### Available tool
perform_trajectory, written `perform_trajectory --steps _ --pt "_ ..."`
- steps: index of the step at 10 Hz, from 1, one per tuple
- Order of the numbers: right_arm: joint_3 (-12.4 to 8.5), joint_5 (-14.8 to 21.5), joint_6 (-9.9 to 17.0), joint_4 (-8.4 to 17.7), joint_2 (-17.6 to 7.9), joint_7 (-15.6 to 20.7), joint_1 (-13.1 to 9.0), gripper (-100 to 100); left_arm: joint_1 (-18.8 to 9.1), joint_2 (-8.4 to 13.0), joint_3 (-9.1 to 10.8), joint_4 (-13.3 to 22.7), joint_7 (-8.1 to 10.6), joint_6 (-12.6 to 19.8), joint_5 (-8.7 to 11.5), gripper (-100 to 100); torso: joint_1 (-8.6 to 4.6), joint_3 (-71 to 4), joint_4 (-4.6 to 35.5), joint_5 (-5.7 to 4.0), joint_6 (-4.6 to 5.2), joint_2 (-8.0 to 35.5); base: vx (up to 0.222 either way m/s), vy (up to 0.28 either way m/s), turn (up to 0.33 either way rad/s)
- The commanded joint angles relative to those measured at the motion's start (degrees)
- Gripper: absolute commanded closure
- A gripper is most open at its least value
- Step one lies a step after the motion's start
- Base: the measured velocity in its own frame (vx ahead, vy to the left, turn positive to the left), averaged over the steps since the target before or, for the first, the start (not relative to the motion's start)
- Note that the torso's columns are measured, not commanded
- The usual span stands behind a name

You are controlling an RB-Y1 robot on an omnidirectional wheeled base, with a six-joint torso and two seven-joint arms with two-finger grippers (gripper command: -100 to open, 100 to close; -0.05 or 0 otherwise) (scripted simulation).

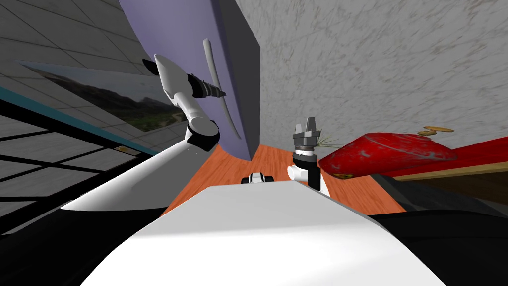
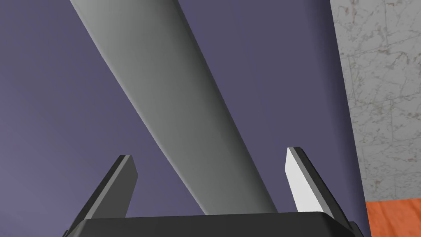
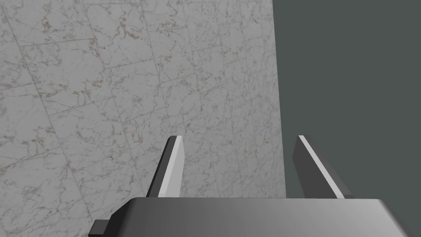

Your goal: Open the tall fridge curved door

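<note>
The tall fridge has a purple curved door (image 1: pixel 198 30) with a long, bowed grey handle (image 1: pixel 222 89). My left gripper (image 1: pixel 221 93) reaches out to that handle about midway along it. In the left wrist view the grey handle (image 2: pixel 172 103) runs slantwise between my two fingers (image 2: pixel 302 181), which stand open on either side of it without pressing it, and the purple door (image 2: pixel 61 103) lies behind. My right gripper (image 1: pixel 307 126) is raised in front of my chest, open with nothing between its fingers (image 3: pixel 172 168).
The fridge's grey side (image 1: pixel 245 74) meets a marbled grey wall (image 1: pixel 372 59). A red curved object (image 1: pixel 387 154) lies low on the right over the orange wood floor (image 1: pixel 268 159). A dark-framed window with a landscape picture (image 1: pixel 109 99) is on the left.
</note>
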Motion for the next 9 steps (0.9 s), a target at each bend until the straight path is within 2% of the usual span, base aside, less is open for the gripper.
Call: perform_trajectory --steps 1,2,4,5,7,8,9 --pt "0.0 0.0 0.0 0.0 0.0 0.0 0.0 0 -0.2 0.0 -0.07 -0.3 0.14 0.2 -0.4 -100 -0.11 -0.1 0.0 -0.03 0.0 -0.3 0.081 -0.028 -0.003" --pt "0.0 0.0 0.0 0.0 0.0 0.0 0.0 0 -0.3 0.0 -0.09 -0.3 0.19 0.3 -0.4 100 -0.08 -0.1 -0.1 -0.03 0.0 -0.2 0.013 -0.003 0.011" --pt "0.0 0.0 0.0 0.0 0.0 0.0 0.0 0 -1.2 -0.8 1.21 -0.6 -1.47 3.2 1.5 100 0.32 0.1 0.0 0.05 0.0 0.2 -0.104 0.243 -0.022" --pt "0.0 0.0 0.0 0.0 0.0 0.0 0.0 0 -1.2 -0.8 1.21 -0.6 -1.47 3.2 1.5 100 0.68 0.2 0.0 0.23 -0.14 0.3 -0.148 0.252 -0.049" --pt "0.0 0.0 0.0 0.0 0.0 0.0 0.0 0 -2.1 -1.6 2.48 -0.8 -3.13 6.2 3.4 100 0.34 -0.1 0.1 0.17 -0.31 -0.1 -0.191 0.271 0.007" --pt "0.0 0.0 0.0 0.0 0.0 0.0 0.0 0 -2.1 -1.6 2.48 -0.8 -3.13 6.2 3.4 100 0.34 -0.1 0.1 0.15 -0.24 -0.1 -0.174 0.237 -0.013" --pt "0.0 0.0 0.0 0.0 0.0 0.0 0.0 0 -2.6 -2.0 3.11 -0.9 -3.96 7.7 4.4 100 0.09 -0.2 0.1 0.07 -0.25 -0.3 -0.153 0.236 0.003"
